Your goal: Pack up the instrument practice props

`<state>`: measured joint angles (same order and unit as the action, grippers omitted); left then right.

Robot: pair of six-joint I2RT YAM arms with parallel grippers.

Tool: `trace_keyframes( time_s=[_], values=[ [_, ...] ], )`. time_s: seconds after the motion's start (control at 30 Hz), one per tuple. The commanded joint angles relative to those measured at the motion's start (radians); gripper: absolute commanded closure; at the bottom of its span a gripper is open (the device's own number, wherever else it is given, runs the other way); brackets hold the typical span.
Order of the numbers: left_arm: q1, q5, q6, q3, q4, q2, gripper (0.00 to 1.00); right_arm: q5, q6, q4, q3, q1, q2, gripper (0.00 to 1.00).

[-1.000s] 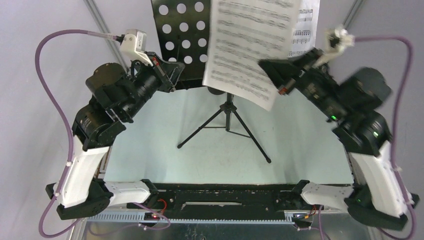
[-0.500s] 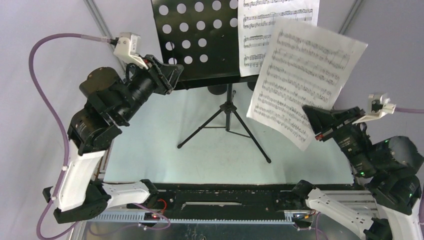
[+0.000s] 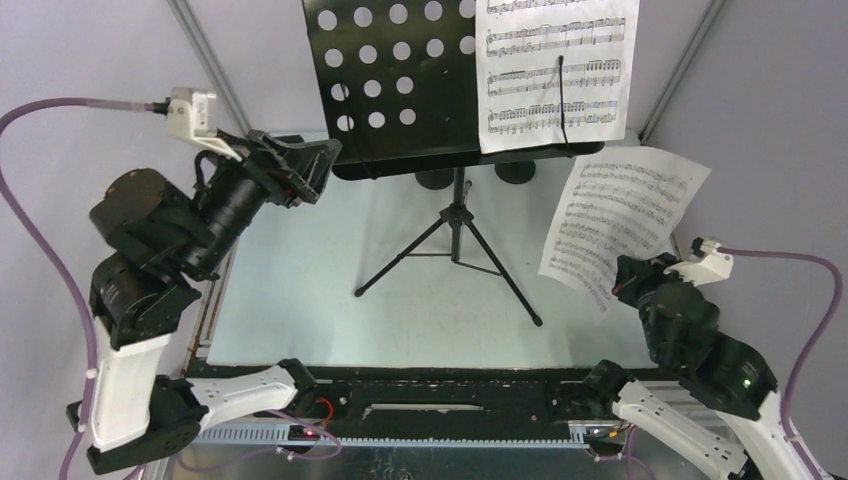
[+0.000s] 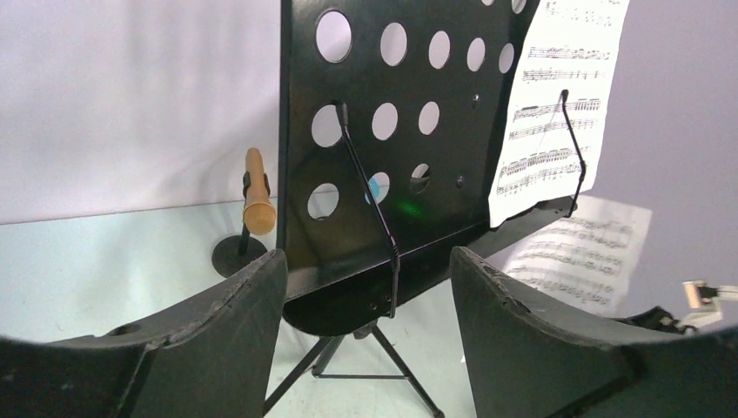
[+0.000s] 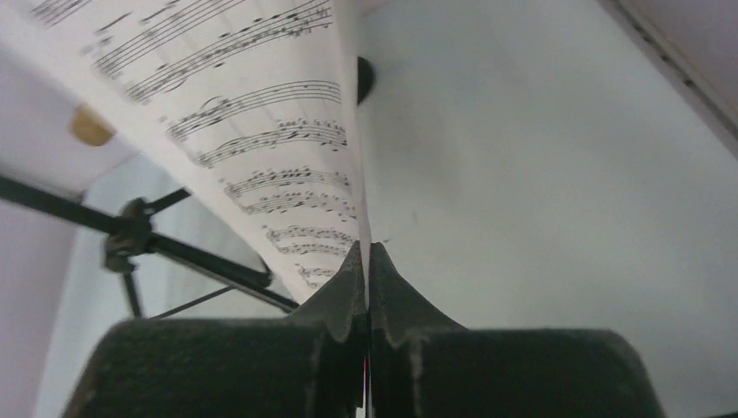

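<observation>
Fingers spread open at the left gripper (image 3: 322, 170), clenched on a loose sheet-music page (image 3: 620, 215) at the right gripper (image 3: 625, 290).
Tan microphone (image 4: 258, 196) behind the music rack (image 3: 400, 80); held page near the table's (image 3: 300, 300) right edge, clear of the rack; open tabletop before the tripod legs.

loose page (image 3: 620, 215) right of rack (image 3: 400, 90), microphone (image 4: 258, 196) perhaps behind

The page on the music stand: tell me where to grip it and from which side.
Pinch the page at its right edge, coming from the right: it seems to overhang the perforated desk there, so both faces are reachable. A wire retainer pins its middle and the ledge holds its bottom.
</observation>
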<state>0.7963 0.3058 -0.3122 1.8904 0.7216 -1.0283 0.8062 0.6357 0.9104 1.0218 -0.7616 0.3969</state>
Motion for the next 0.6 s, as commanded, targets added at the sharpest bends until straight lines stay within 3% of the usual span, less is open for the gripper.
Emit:
trace_keyframes(
  time_s=[0.0,0.17,0.33,0.47,0.57],
  values=[
    [0.006,0.025,0.022,-0.007,0.025,0.042,0.24,0.183,0.111,-0.035,-0.069,0.019,0.015,1.00],
    [0.006,0.043,0.022,-0.046,0.052,0.092,0.23,-0.008,0.013,-0.187,-0.100,0.192,0.134,1.00],
    [0.006,0.063,0.018,-0.099,0.064,0.138,0.23,-0.433,-0.047,-0.343,-0.148,0.574,0.262,1.00],
    [0.006,0.068,0.014,-0.138,0.069,0.166,0.23,-0.857,0.010,-0.531,-0.269,0.913,0.323,1.00],
    [0.006,0.075,0.014,-0.161,0.069,0.178,0.22,-1.117,0.079,-0.727,-0.377,1.094,0.409,1.00]
  ],
)
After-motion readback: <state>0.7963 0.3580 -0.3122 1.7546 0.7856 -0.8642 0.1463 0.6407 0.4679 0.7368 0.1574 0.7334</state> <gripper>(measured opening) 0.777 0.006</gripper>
